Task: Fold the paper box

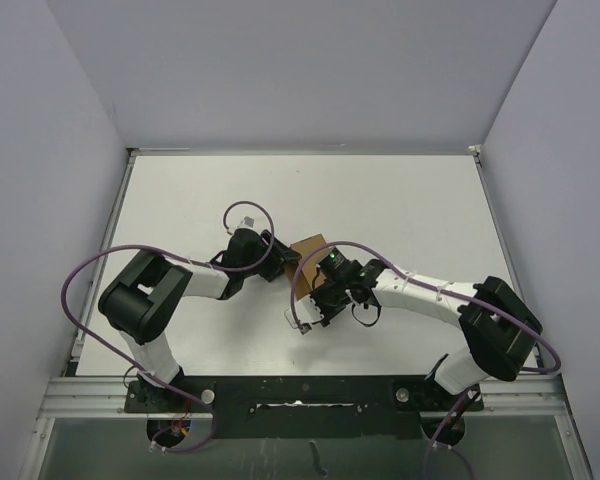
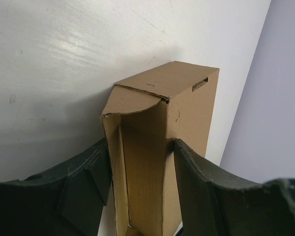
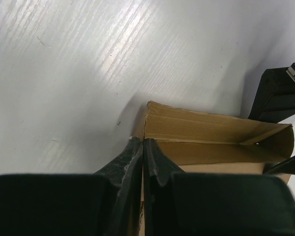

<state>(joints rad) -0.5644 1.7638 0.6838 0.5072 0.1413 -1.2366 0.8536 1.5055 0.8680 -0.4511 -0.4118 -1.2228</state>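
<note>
The paper box (image 1: 310, 246) is brown cardboard, partly folded into a narrow open-topped shape, at the table's middle between my two arms. In the left wrist view the paper box (image 2: 157, 123) stands between the dark fingers (image 2: 88, 177). My left gripper (image 2: 140, 147) is shut on it, with a finger pressed against each side wall. In the right wrist view my right gripper (image 3: 143, 142) is pinched shut on the thin end wall of the paper box (image 3: 211, 132), at its near corner. From above, the left gripper (image 1: 283, 258) meets the box from the left and the right gripper (image 1: 318, 275) from below.
The white table (image 1: 400, 210) runs back to a pale wall, with side walls left and right. Purple cables (image 1: 80, 280) loop over both arms. A finger of the left gripper (image 3: 280, 93) shows at the far end of the box in the right wrist view.
</note>
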